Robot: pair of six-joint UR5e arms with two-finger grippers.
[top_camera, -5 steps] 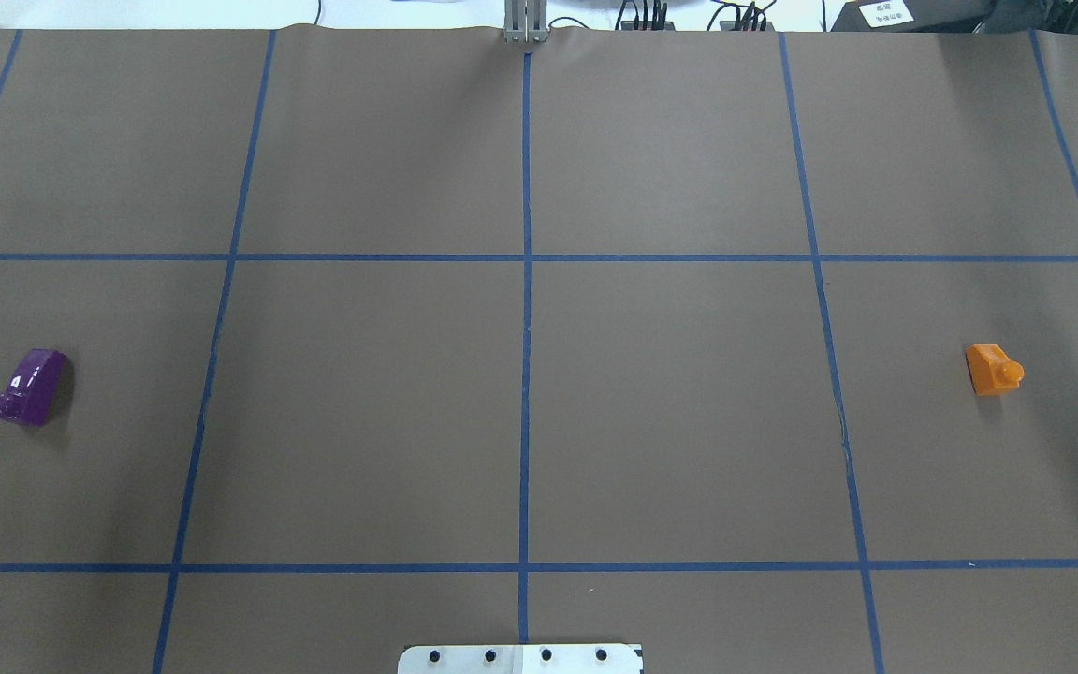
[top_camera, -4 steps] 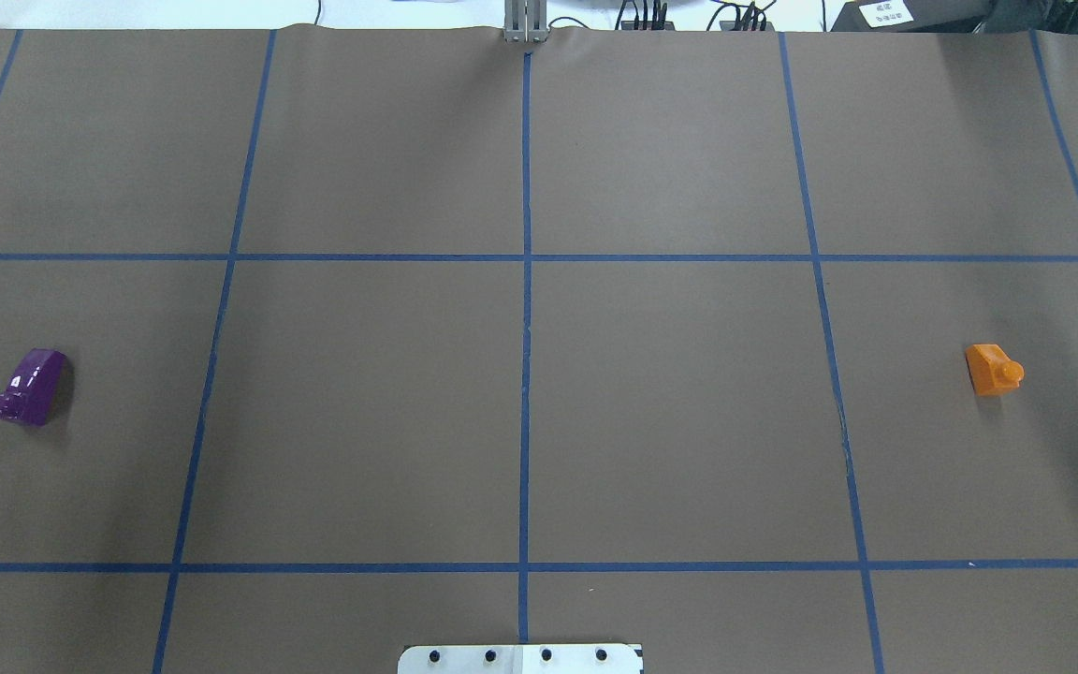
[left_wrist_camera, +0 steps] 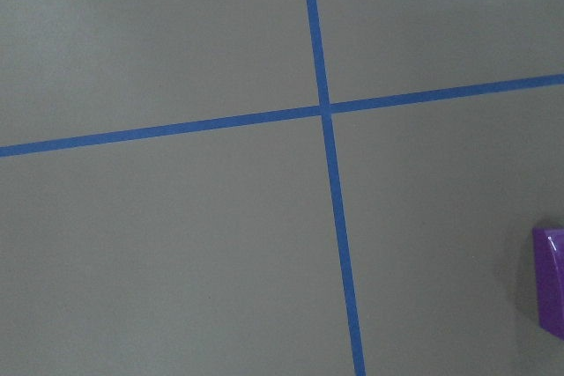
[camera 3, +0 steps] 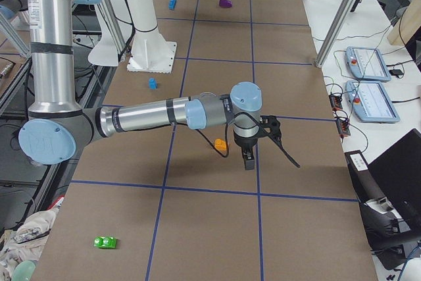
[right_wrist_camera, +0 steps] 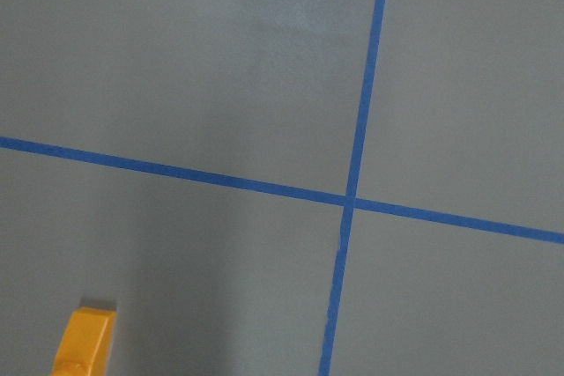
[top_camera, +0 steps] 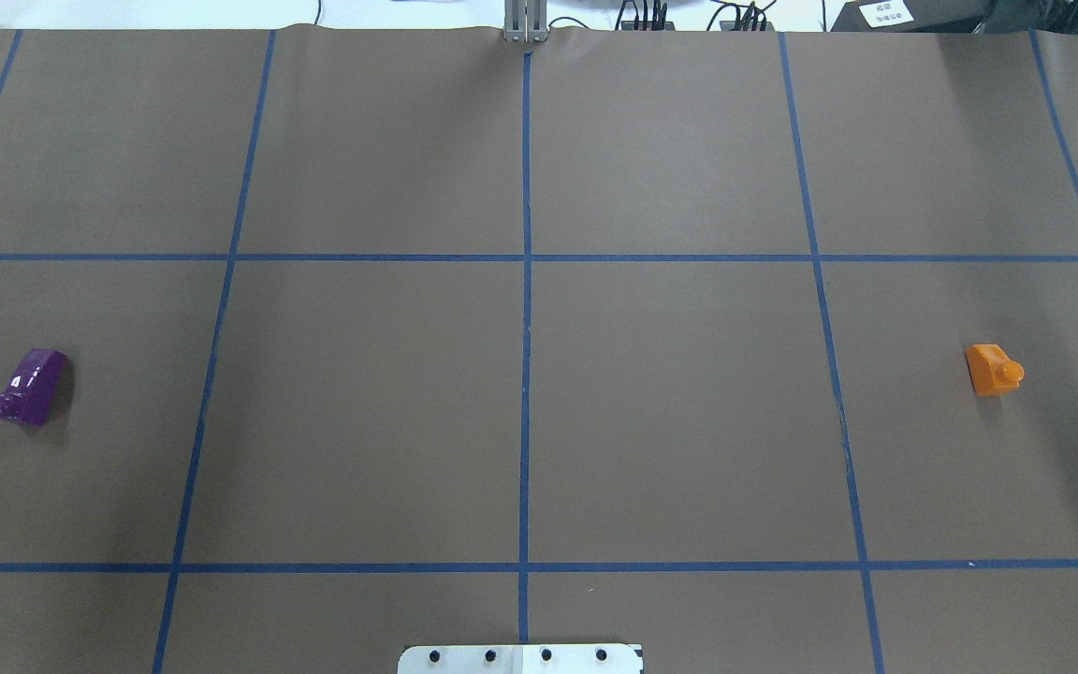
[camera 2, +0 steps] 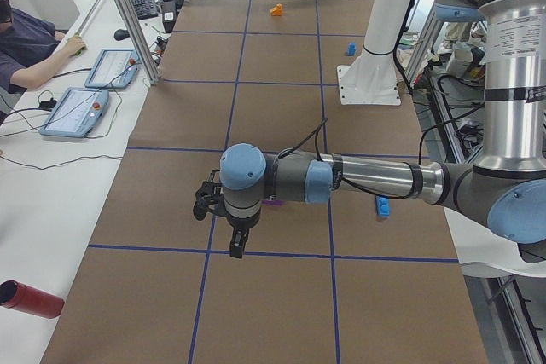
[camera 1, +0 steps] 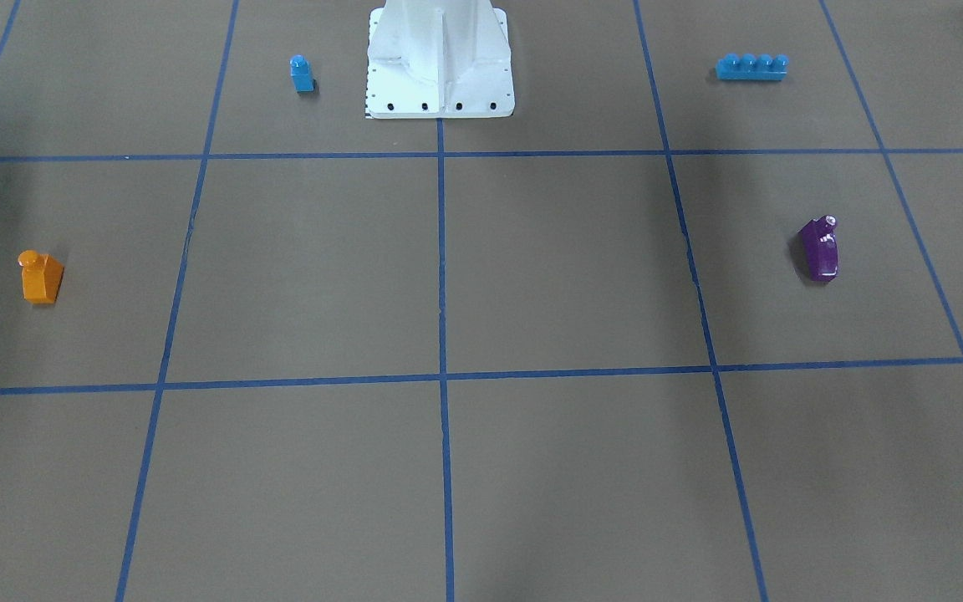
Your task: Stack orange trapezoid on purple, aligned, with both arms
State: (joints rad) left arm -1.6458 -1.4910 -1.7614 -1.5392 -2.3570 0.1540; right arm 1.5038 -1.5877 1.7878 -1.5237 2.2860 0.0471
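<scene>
"Overhead exterior view: where were the blocks?"

"The orange trapezoid (top_camera: 993, 370) sat at the right side of the worktop (top_camera: 670, 421). The purple (top_camera: 29, 387) sat at the far left, well apart from it."

"Arm pose?"

"Only the side views showed it. The left arm (camera 2: 367, 181) held its forearm level above the worktop, with the left claw (camera 2: 236, 245) pointing down near the purple. The right arm (camera 3: 145, 115) was posed likewise, its right claw (camera 3: 248, 160) pointing down just beside the orange trapezoid. Whether either claw was released or clenched could not be told."
</scene>
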